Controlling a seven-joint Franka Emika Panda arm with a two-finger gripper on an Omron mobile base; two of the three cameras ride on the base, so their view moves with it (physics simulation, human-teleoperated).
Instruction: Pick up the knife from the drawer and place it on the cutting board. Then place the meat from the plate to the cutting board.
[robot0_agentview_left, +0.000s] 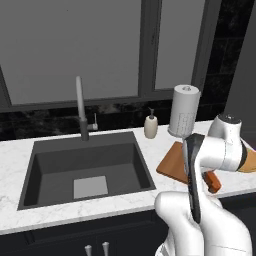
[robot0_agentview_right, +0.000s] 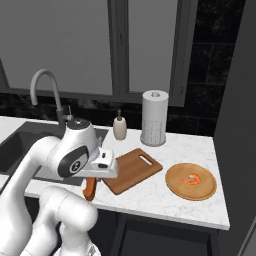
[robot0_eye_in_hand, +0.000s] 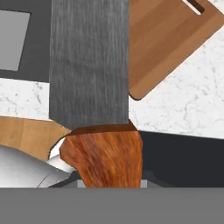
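Observation:
My gripper is shut on the knife and holds it above the counter's front edge, just left of the cutting board. In the hand view the knife's grey blade runs up the middle, and its brown handle hides my fingertips. The handle also hangs below my hand in the right base view and pokes out past the arm as the handle in the left base view. The reddish-brown cutting board lies bare, with its slot handle at the far end. On the round tan plate, right of the board, lies the small orange-red meat.
The dark sink with its faucet takes up the counter's left side. Behind the board, near the wall, stand a soap bottle and a paper towel roll. White marble counter runs in front of the board.

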